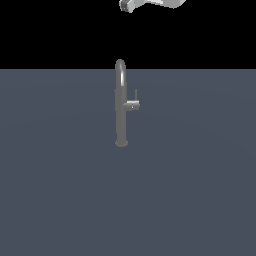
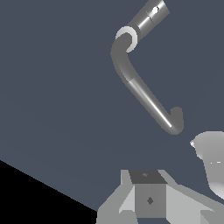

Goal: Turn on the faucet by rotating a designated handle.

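Note:
The faucet (image 1: 121, 107) stands upright in the middle of the dark grey floor, a slim grey column with an arched spout on top. The handle (image 1: 133, 104) juts from the column toward the exterior view's right, its thin rod pointing up. My gripper (image 1: 129, 5) hangs high above the faucet, apart from it and mostly cut off by the frame edge. In the wrist view the faucet (image 2: 144, 94) is seen from above, with the handle (image 2: 151, 15) as a short stub at its far end. Grey parts of the gripper (image 2: 148, 199) fill the frame's edge; its fingertips show at the bottom.
A flat dark grey floor (image 1: 60, 190) surrounds the faucet on all sides, with a black background behind it. No other objects show.

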